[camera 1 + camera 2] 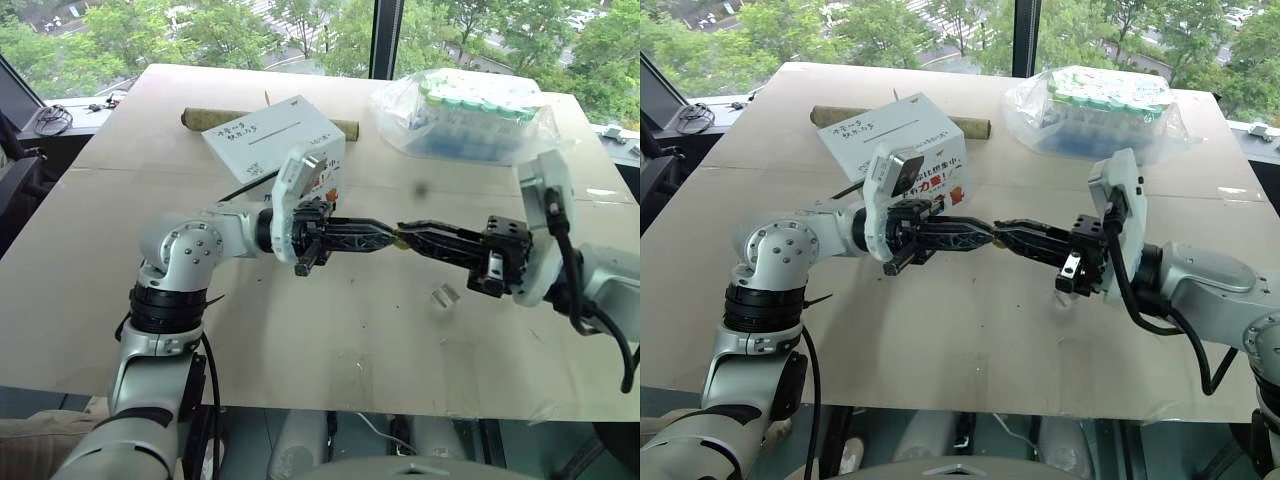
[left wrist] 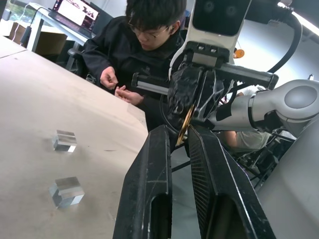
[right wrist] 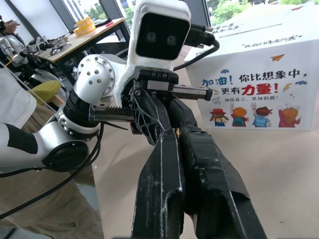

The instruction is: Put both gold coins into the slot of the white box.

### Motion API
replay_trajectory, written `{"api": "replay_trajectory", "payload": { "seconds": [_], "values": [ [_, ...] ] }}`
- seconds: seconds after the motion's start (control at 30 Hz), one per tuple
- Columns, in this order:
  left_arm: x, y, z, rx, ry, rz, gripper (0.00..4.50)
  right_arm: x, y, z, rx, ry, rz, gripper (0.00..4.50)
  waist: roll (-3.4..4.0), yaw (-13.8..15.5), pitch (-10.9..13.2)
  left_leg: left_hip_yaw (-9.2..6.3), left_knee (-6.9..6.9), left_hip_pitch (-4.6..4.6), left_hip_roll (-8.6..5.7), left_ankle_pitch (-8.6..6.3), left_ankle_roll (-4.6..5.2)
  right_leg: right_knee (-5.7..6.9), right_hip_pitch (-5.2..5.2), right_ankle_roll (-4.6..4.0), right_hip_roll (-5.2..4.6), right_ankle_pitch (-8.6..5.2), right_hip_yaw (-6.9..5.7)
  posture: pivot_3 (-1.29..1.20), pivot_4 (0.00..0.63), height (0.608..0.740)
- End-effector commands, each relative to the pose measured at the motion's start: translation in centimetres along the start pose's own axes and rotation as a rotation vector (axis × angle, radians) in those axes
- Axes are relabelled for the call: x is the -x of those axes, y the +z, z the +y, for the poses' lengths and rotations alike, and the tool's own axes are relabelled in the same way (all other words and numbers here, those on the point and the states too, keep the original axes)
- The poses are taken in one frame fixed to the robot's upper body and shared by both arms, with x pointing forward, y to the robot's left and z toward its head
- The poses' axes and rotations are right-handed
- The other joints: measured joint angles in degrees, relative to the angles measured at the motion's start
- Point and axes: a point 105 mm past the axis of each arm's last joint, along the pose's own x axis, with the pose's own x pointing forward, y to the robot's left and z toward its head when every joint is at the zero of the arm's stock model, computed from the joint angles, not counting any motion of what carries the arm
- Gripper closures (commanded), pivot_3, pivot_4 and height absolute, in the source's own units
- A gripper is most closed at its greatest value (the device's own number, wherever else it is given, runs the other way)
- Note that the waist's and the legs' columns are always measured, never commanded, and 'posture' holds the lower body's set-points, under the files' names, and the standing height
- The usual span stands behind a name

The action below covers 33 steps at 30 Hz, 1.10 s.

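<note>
Gold coin (image 2: pixel 186 126) sits pinched between both grippers' meeting jaws, above the table (image 1: pixel 330 350).

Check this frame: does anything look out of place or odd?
Nothing is spilled or damaged. The odd part: the left gripper and right gripper meet tip to tip above the table, a gold coin pinched edge-on between them, well short of the white box.

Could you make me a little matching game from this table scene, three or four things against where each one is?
Things:
1. small shiny gold coin
2. white cardboard box with cartoon figures
3. clear plastic bag of green-capped bottles
4. small clear plastic cubes

Places:
A. far right of the table
B. pinched where the two grippers' tips meet
C. far side, behind the left gripper
D. lying loose on the tabletop

Pairs: 1-B, 2-C, 3-A, 4-D
</note>
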Motion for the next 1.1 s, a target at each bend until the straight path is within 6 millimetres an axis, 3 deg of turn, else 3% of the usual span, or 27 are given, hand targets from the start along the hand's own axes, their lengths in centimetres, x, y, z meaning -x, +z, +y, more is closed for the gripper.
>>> {"api": "replay_trajectory", "payload": {
  "seconds": [0.03, 0.1, 0.17, 0.57, 0.7, 0.83, 0.93, 1.1],
  "values": [
    [-0.3, 0.9, -1.0, -0.037, -0.043, -0.005, 3.90, 0.0, 0.8, 0.7, 0.025, 0.032, -0.027, 4.50, 0.00, 0.00, 0.00, 0.00, 0.00, 0.00, 0.00, 0.00, 0.00, -0.01, 0.00, 0.00, 0.00, 0.00, 0.00, 0.00, 0.150, 0.740],
    [-0.3, 0.8, -1.0, -0.034, -0.046, -0.004, 3.90, 0.0, 0.8, 0.8, 0.025, 0.034, -0.027, 4.50, 0.00, 0.00, 0.00, 0.00, 0.00, 0.00, 0.00, 0.00, 0.00, -0.01, 0.00, 0.00, 0.00, 0.00, 0.00, 0.00, 0.150, 0.740],
    [-0.3, 0.7, -1.0, -0.029, -0.051, 0.000, 4.44, -0.1, 0.8, 0.8, 0.024, 0.035, -0.028, 4.50, 0.00, -0.01, 0.00, 0.00, 0.00, 0.00, 0.00, 0.00, 0.00, -0.01, 0.00, 0.00, 0.00, 0.00, -0.01, 0.00, 0.150, 0.740],
    [0.2, 0.8, -1.3, -0.017, -0.068, -0.025, 4.47, -0.1, 1.1, 0.3, 0.047, 0.007, -0.043, 4.50, 0.00, -0.02, 0.00, 0.00, -0.01, 0.00, 0.00, 0.00, 0.00, -0.02, 0.00, 0.00, 0.00, 0.00, -0.01, 0.00, 0.150, 0.740],
    [0.9, 1.3, -1.3, -0.018, -0.052, -0.055, 4.50, 0.3, 1.9, 0.5, 0.035, 0.033, -0.085, 3.20, 0.00, -0.01, 0.00, 0.00, -0.01, 0.00, 0.00, 0.00, 0.00, -0.03, 0.00, 0.00, 0.00, 0.00, 0.00, 0.00, 0.150, 0.740],
    [1.5, 2.0, -1.2, -0.016, -0.029, -0.094, 4.50, 0.6, 2.4, 0.0, 0.034, 0.002, -0.109, 1.16, 0.00, 0.01, 0.00, -0.01, 0.00, 0.00, 0.00, 0.00, 0.00, -0.02, 0.01, 0.00, -0.01, 0.00, -0.01, 0.00, 0.150, 0.740],
    [2.0, 2.3, -1.1, -0.015, -0.002, -0.107, 4.50, 1.1, 2.8, -0.3, 0.038, -0.014, -0.123, 0.08, 0.00, 0.00, 0.00, -0.01, 0.00, 0.00, 0.00, 0.00, 0.00, -0.03, 0.00, 0.00, -0.01, 0.00, -0.02, 0.00, 0.150, 0.740],
    [3.6, 4.4, -0.7, -0.087, 0.130, -0.161, 4.50, 1.3, 2.0, -0.3, 0.222, -0.049, -0.038, 0.08, 0.00, -0.02, 0.01, -0.01, -0.02, 0.00, 0.00, 0.00, 0.00, -0.03, 0.00, 0.00, -0.01, 0.00, -0.02, 0.00, 0.150, 0.740]
  ]
}}
